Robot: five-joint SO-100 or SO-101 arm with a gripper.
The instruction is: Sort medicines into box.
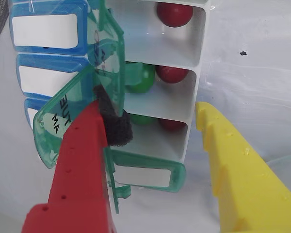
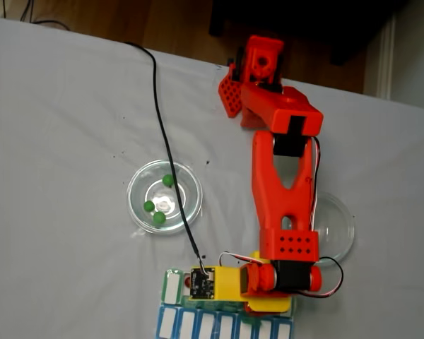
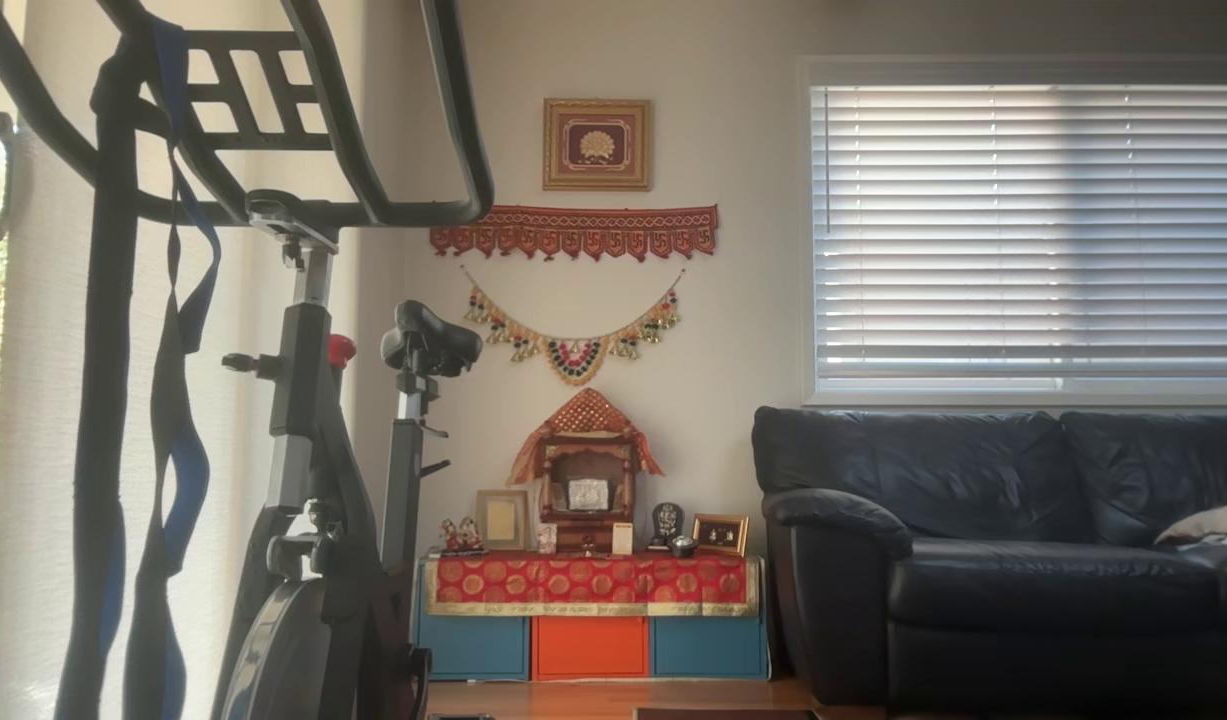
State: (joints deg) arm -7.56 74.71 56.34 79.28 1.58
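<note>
1. In the wrist view the jaws are spread wide, holding nothing: the red finger (image 1: 82, 170) lies over the box's (image 1: 184, 97) open green lids (image 1: 106, 58), and the yellow finger (image 1: 242, 165) is just beside its white wall.
2. Three open compartments hold balls: a red ball (image 1: 174, 13) on top, green (image 1: 141, 77) and red together below, then another such pair, partly hidden.
3. In the fixed view the box (image 2: 172, 288) lies at the tabletop's (image 2: 56, 141) bottom edge under the arm (image 2: 283, 183).
4. A dish (image 2: 138, 185) holds three green balls (image 2: 168, 181).
</note>
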